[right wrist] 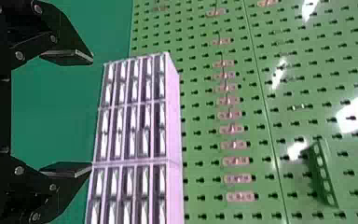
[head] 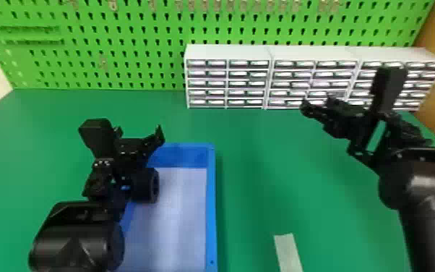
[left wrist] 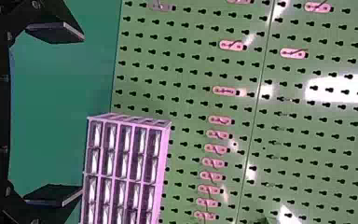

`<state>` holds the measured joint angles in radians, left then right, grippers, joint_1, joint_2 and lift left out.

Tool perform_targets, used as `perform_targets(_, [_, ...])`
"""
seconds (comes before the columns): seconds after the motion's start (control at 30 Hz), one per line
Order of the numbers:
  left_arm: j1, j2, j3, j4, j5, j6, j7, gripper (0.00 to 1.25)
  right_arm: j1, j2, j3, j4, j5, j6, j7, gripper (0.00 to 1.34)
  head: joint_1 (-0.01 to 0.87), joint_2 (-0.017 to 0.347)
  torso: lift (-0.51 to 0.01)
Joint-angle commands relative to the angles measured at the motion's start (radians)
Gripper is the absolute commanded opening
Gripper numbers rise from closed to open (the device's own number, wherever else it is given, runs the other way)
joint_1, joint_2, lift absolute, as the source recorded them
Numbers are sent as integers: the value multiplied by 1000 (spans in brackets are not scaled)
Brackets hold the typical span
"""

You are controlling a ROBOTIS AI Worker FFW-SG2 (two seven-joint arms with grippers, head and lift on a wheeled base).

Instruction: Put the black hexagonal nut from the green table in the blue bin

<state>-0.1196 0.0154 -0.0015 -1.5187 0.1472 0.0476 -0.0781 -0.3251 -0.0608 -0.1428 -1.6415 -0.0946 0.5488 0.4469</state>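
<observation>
White drawers [head: 227, 83] beyond right pincer [head: 348, 88]

Flat green table [head: 260, 152] carries: open, rectangular blue bin [head: 211, 202] under left gripper [head: 139, 132]; white drawer cabinets [head: 227, 52] beyond right gripper [head: 361, 115]; pale flat strip [head: 288, 252] nearer robot than right gripper.

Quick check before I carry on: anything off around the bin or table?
One thing: a pale strip lies on the green table, right of the blue bin. It stands out as a lone light patch on the green, perhaps leftover tape. I see no spill or damage.
</observation>
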Motion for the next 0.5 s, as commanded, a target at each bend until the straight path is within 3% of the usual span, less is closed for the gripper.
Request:
perform_targets(0.0, [0,0,0,0,0,0,1,1111,27,7,-46,-21,16,-32,-17,876,686,51,-97])
perform_targets(0.47, [1,0,2,0,2,0,3,1111,86,13,-110,-40,47,-81,-48,868,686,51,-97])
